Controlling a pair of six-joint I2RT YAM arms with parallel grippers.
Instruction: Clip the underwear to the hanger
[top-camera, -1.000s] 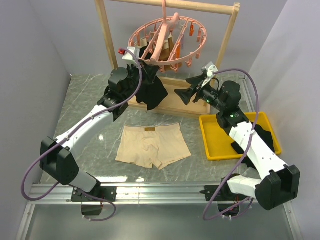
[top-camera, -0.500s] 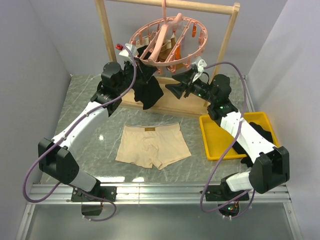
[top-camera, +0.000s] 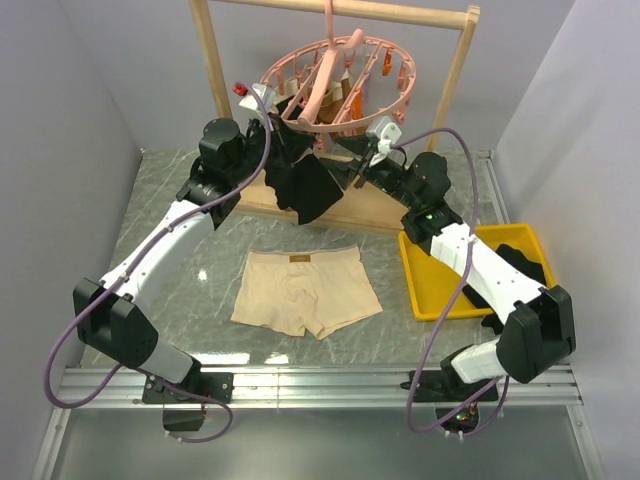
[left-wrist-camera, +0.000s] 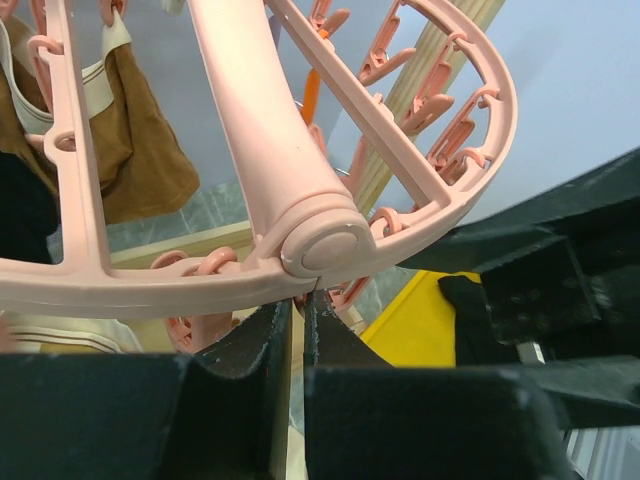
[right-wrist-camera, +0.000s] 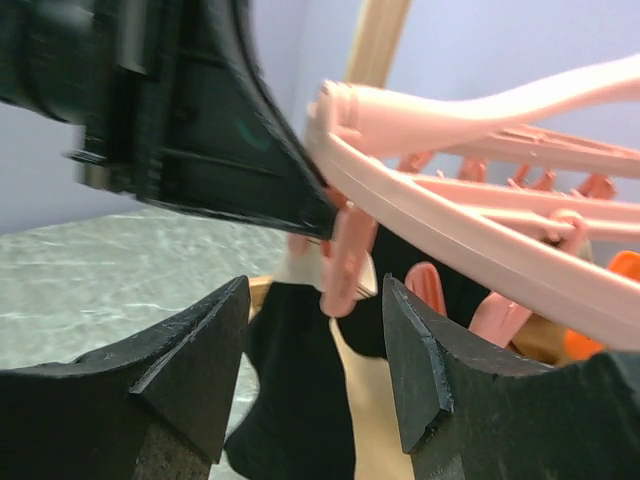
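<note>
Cloth like the pale underwear looks light and limp and would probably sag and fold when lifted, so the firmer waistband edge near its dark label seems the best place to pinch it. It lies flat on the surface between the two arms, well apart from the pink hanger on the wooden rack. The left gripper is up under the hanger's hub, its jaws closed to a thin slit with a pink clip pinched between them. A black garment hangs just below. The right gripper has open jaws with a pink clip showing in the gap. Compared with a second ago, the right arm has moved a little closer to the ring, and the underwear has not moved.
</note>
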